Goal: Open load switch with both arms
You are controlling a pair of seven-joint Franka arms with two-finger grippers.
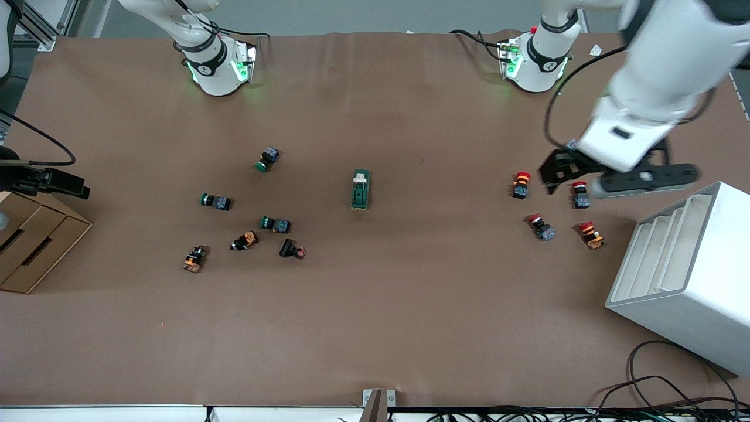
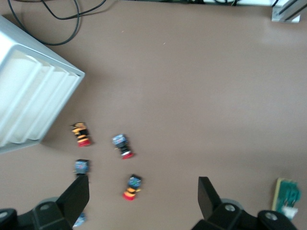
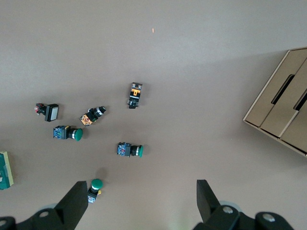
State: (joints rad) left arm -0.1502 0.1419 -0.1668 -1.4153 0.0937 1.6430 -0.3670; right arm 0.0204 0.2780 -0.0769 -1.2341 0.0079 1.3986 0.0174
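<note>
The white rack [image 1: 691, 275] stands nearest the camera, at the left arm's end of the worktop [image 1: 410, 328]. The load switch [image 1: 361, 189] lies mid-worktop, untouched. The left gripper [image 1: 559, 170] hangs with fingers apart over red push buttons [image 1: 521, 183]; it should travel high above them. The right gripper [image 3: 139, 203], fingers apart, is over green push buttons [image 3: 129, 150].

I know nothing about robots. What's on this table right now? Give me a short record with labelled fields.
load switch: dark green block with a white tab, lying alone mid-table, untouched
left gripper: open, up over the red push buttons at the left arm's end
right gripper: open, above the green push buttons; unseen in the front view
white rack: slotted box at the left arm's end
cardboard box: at the right arm's end
task progress: not yet begun
</note>
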